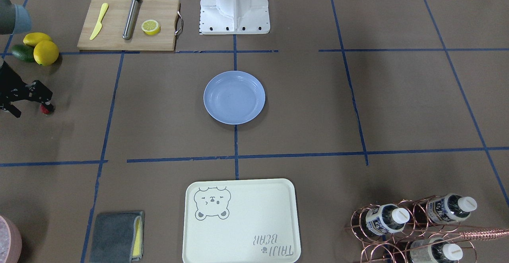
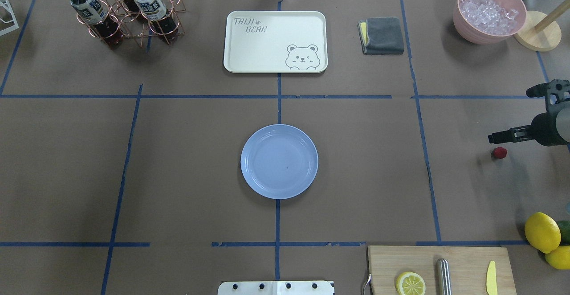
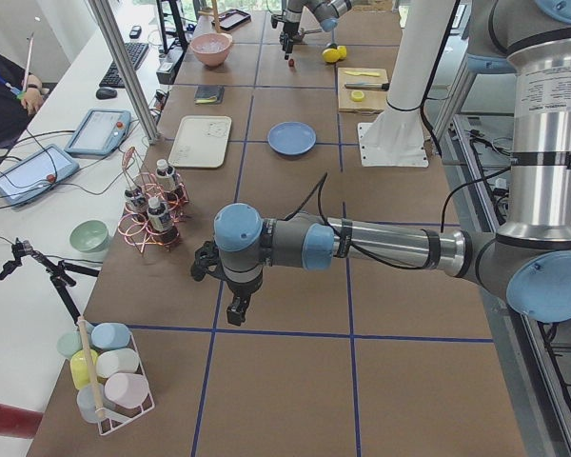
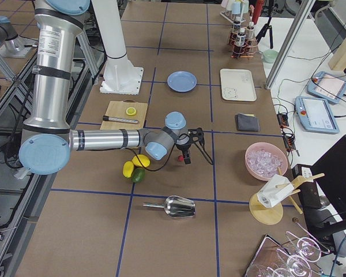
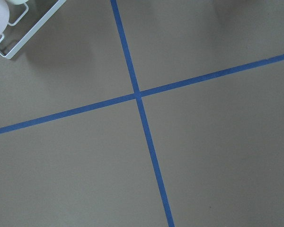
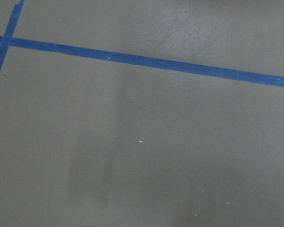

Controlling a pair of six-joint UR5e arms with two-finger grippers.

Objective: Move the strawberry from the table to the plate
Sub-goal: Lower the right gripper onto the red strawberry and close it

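Right gripper (image 2: 508,116) hangs low at the far right side of the table (image 2: 191,165), jaws spread wide apart, nothing between them. There's the strawberry (image 2: 499,153), a small red speck lying on the brown paper just beside the nearer finger (image 2: 507,135). From the front-facing camera that fingertip sits right over the berry, but contact can't be made out. The light-blue plate (image 2: 279,161) lies bare at the table's centre, on the blue tape line, well apart from the berry.

Down at the robot's edge, two lemons (image 2: 542,231) and a green avocado (image 2: 564,230) huddle together near the strawberry's square. Beside them is a wooden cutting board (image 2: 463,264) carrying a lemon half (image 2: 410,283).

Left gripper (image 3: 219,286) hovers over the opposite end of the table, pointing down, with a white rack of pastel cups (image 3: 105,367) close by. Its jaws are wide apart. Its wrist camera looks at a blue tape crossing.
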